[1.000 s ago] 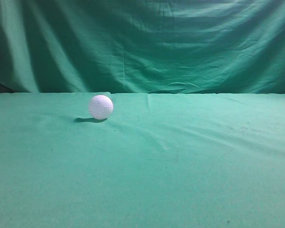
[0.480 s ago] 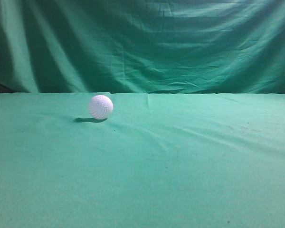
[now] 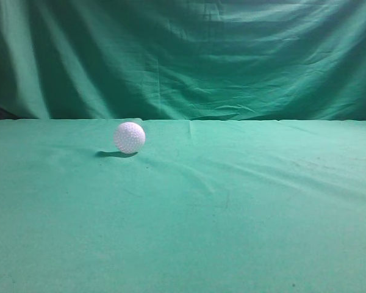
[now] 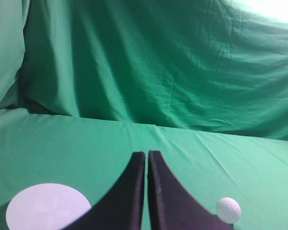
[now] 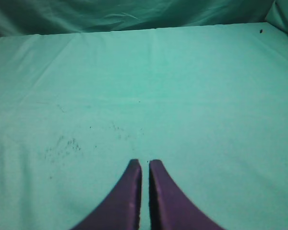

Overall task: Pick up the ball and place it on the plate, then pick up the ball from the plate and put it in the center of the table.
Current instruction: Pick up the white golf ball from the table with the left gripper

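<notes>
A white dimpled ball [image 3: 129,137] rests on the green cloth, left of centre and towards the back in the exterior view. It also shows in the left wrist view [image 4: 228,210], low right of my left gripper [image 4: 147,154]. A pale round plate [image 4: 45,206] lies low left of that gripper. My left gripper is shut and empty, between plate and ball. My right gripper [image 5: 145,163] is shut and empty above bare cloth. Neither gripper nor the plate shows in the exterior view.
A green cloth covers the table [image 3: 232,213] and hangs as a backdrop [image 3: 189,55] behind it. Faint dark specks [image 5: 62,143] mark the cloth in the right wrist view.
</notes>
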`<state>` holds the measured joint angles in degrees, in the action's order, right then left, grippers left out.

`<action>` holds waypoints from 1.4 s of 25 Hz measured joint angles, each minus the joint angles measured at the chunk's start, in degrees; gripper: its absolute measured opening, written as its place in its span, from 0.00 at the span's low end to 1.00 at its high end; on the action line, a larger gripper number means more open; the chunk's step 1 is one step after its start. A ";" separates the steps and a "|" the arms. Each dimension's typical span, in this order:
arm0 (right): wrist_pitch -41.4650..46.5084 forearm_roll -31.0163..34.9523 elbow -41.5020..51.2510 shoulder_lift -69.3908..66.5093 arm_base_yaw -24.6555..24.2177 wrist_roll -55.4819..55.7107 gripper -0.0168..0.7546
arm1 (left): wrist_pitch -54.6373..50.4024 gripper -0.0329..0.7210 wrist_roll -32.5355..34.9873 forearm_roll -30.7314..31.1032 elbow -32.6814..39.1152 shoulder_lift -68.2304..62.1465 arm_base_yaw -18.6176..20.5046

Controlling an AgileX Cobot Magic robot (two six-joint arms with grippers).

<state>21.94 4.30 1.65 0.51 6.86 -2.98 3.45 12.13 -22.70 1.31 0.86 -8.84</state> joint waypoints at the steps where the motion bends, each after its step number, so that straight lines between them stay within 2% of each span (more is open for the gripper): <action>1: 0.00 0.00 0.00 0.00 0.00 0.00 0.08 | 0.42 0.04 0.00 -0.28 0.00 0.00 0.00; 4: 0.00 0.00 0.00 0.00 0.00 0.00 0.08 | 3.93 0.04 0.12 -0.59 0.00 0.00 0.00; 9: 0.00 0.00 0.00 0.00 0.00 0.00 0.08 | 8.29 0.04 -7.44 -5.44 0.00 0.00 0.00; 12: 0.00 0.00 0.00 0.00 0.00 0.00 0.08 | 2.14 0.04 -9.60 -6.03 -1.89 0.00 0.00; 15: 0.00 0.00 0.00 0.00 0.00 0.00 0.08 | -8.13 0.04 -9.66 -4.39 -8.15 -1.37 0.00; 24: 0.00 0.00 0.00 0.00 0.00 0.00 0.08 | -32.80 0.04 0.02 -2.60 -24.26 -20.54 0.00; 31: 0.00 0.00 0.00 0.00 0.00 0.00 0.08 | -37.98 0.04 6.15 -4.03 -32.76 -37.30 0.00; 35: 0.00 0.00 0.00 0.00 0.00 0.00 0.08 | -43.77 0.04 16.94 -4.15 -39.25 -48.93 0.00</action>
<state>21.94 4.30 1.65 0.51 6.86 -2.98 -40.32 29.07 -26.85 -37.94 -48.07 -8.84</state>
